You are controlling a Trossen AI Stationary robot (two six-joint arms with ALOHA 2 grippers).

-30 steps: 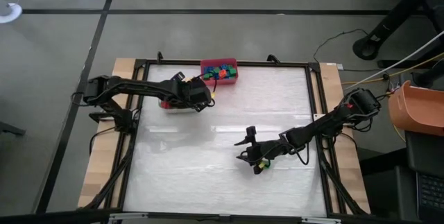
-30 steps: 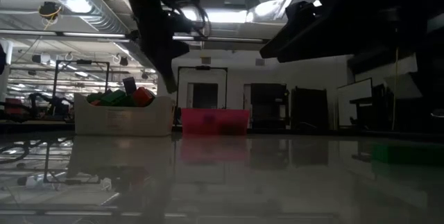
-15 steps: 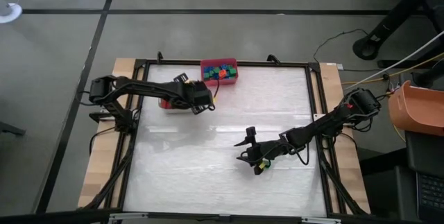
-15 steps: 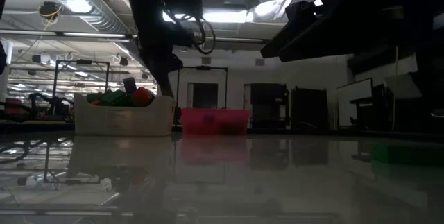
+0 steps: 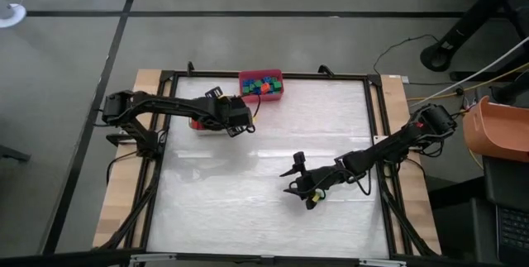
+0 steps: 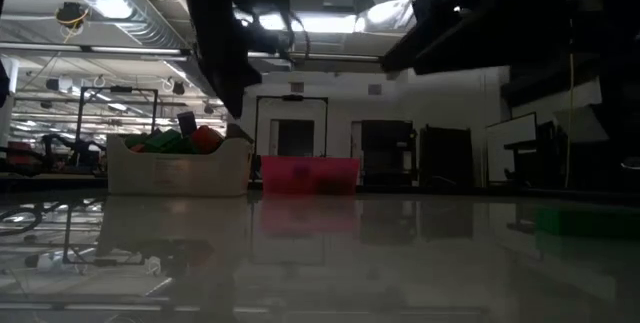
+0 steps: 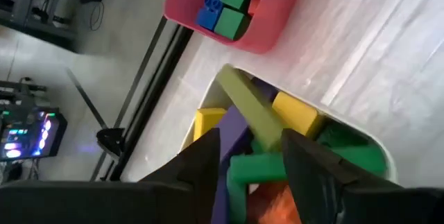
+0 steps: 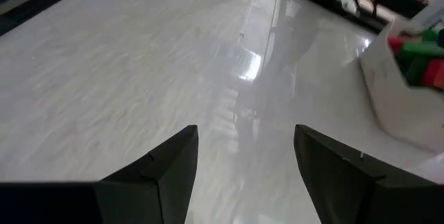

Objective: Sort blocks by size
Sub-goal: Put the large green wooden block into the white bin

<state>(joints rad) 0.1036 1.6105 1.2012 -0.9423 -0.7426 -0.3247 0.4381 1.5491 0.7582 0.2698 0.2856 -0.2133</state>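
My left gripper (image 7: 250, 161) hangs open over the white bin (image 6: 178, 168), which holds long blocks. A long olive bar (image 7: 246, 102) lies slanted on top of the pile, over purple, yellow and green blocks, with its near end showing between my fingers. I cannot tell whether the fingers touch it. The red bin (image 5: 261, 85) beyond holds short blue and green blocks (image 7: 225, 5). My right gripper (image 5: 292, 176) stands open low over the table (image 8: 139, 64). A green block (image 5: 314, 194) lies under it.
The two bins stand at the table's far edge, the white one left of the red one (image 6: 308, 175). A black frame (image 5: 376, 135) rims the table. An orange tub (image 5: 496, 131) sits off the table's right side. Bare tabletop stretches between the two arms.
My left gripper has stayed over the white bin while its wrist has turned a little. My right arm has kept still.
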